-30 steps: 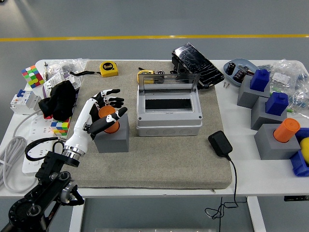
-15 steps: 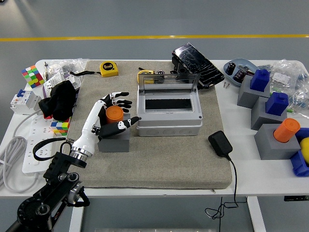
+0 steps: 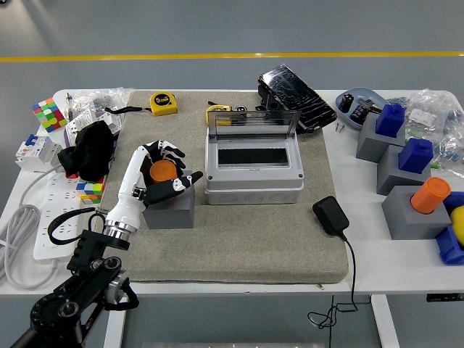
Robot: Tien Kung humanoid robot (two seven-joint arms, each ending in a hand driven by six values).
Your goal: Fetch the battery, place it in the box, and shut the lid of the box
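An orange battery [image 3: 161, 172] stands upright in a grey block [image 3: 171, 209] on the grey mat, left of the box. My left hand [image 3: 168, 168] is wrapped around it: fingers [image 3: 171, 151] curl over its far side and the thumb [image 3: 183, 183] lies across its near side. The battery still sits in the block. The grey box [image 3: 254, 181] stands mid-mat, its clear lid [image 3: 254, 122] raised upright at the back and its inside dark.
A yellow tape measure [image 3: 162, 102] and a black device [image 3: 296, 94] lie behind the box. A black charger [image 3: 330, 215] lies to its right. Grey blocks with blue pieces [image 3: 392, 119] and an orange piece [image 3: 428, 196] stand far right. Black cloth [image 3: 92, 148], cubes and a power strip lie left.
My left hand stayed over the battery. Its fingers have curled in closer around the battery.
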